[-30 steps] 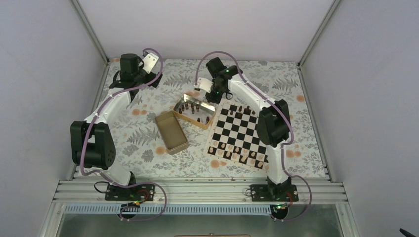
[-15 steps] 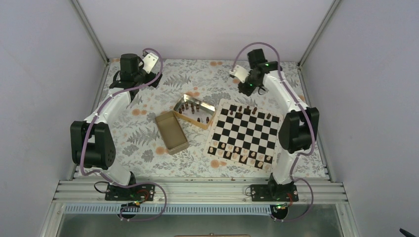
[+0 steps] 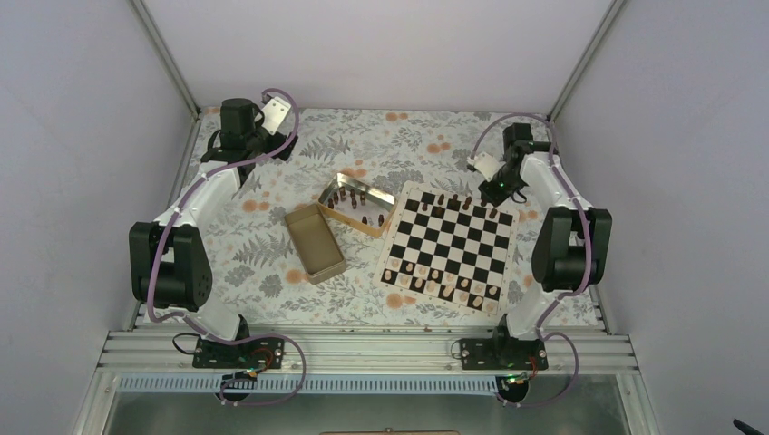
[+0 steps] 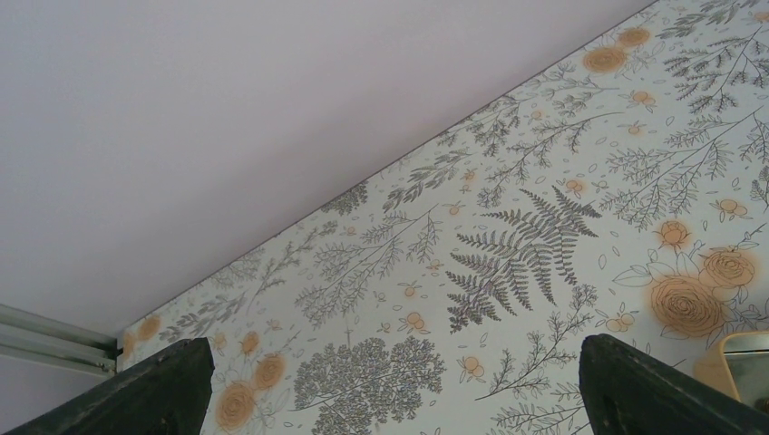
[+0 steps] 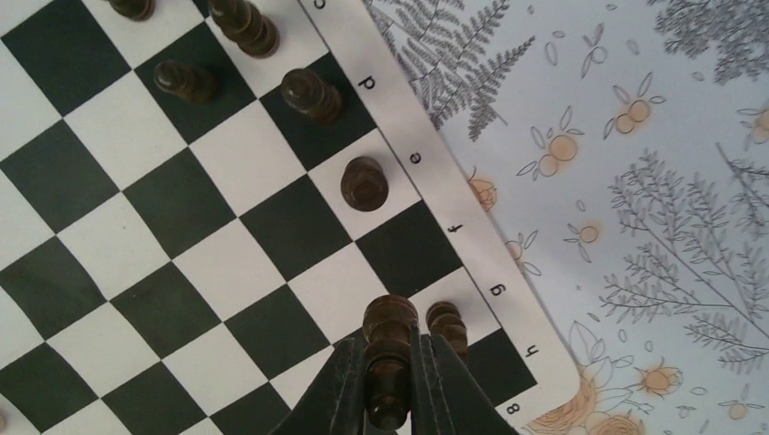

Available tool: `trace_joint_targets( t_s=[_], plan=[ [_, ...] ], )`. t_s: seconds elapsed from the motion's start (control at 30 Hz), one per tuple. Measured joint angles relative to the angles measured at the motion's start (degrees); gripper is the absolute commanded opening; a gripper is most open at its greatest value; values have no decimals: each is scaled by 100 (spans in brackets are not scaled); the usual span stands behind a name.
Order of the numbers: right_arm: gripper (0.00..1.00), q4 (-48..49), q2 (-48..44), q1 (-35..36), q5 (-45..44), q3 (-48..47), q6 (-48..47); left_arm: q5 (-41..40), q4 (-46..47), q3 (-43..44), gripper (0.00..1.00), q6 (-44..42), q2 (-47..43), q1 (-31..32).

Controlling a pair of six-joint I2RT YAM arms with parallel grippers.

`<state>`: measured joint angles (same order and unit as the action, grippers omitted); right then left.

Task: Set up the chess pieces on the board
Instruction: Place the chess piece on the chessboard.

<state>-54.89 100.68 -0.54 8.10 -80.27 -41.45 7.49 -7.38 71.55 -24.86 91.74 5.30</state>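
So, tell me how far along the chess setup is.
Done: pale pieces line the near rows of the board, and a few dark pieces stand on its far rows. In hand: the right fingers grip a dark piece above the far corner. Left: more dark pieces wait in the tin.

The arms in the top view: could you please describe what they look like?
Both the left arm and the right arm have white links, chunky black joints and a lilac cable looped alongside. Their fingers are dark.
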Motion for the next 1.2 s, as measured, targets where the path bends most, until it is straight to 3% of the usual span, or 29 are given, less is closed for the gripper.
trace_joint_targets(
  t_s=[1.2],
  plan=[
    [13, 435, 863, -151, 153, 68, -181, 0, 0, 0, 100, -2, 0, 0]
  ],
)
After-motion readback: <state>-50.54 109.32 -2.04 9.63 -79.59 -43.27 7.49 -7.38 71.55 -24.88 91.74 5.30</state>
